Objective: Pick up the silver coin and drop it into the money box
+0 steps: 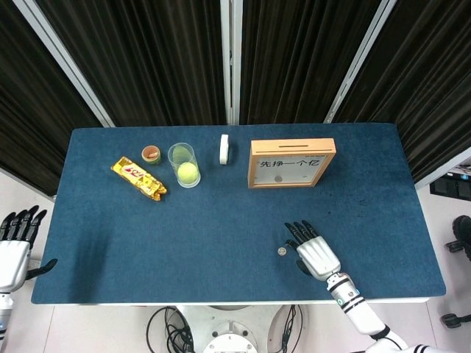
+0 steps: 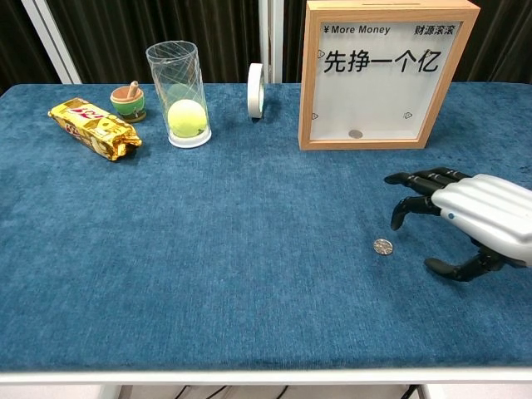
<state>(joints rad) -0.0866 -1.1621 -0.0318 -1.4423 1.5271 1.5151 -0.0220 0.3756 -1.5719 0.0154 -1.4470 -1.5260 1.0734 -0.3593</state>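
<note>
Left hand shows off-table in head view only.

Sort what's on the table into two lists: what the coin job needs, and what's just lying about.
For the job:
- coin
- money box
- right hand, open beside the coin

Lying about:
- snack pack
- small green cup
- clear tube with a tennis ball inside
- white ring standing on edge
- left hand, off the table's edge
</note>
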